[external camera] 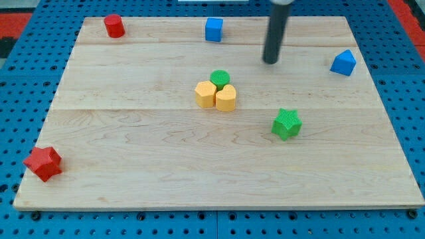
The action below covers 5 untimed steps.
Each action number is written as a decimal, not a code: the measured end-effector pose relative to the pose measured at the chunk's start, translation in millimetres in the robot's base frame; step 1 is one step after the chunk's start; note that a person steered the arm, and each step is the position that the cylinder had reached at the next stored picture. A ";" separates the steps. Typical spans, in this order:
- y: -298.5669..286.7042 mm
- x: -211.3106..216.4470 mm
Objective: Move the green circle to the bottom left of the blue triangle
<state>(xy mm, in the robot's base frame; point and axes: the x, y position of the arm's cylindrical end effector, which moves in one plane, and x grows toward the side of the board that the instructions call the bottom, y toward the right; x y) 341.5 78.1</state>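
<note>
- The green circle point(220, 78) is sitting near the middle of the tabletop point(133, 166), touching two yellow blocks point(216, 96) just below it.
- The blue triangle point(343, 62) is lying by the view's right edge.
- My tip point(270, 62) is standing between them, touching neither.
- There are no fingers, only a rod.
- A green star point(286, 124) is sitting lower down.

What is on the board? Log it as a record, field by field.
tip: my tip, upper right of the green circle, touching no block
green circle: mid-board, against two yellow blocks
blue triangle: right edge
blue cube: top edge
green star: right of centre
red cylinder: top left
red star: bottom left
</note>
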 end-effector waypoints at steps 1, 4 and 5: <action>-71.4 26.6; -163.6 58.7; -110.8 68.7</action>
<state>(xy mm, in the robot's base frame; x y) 410.2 -32.6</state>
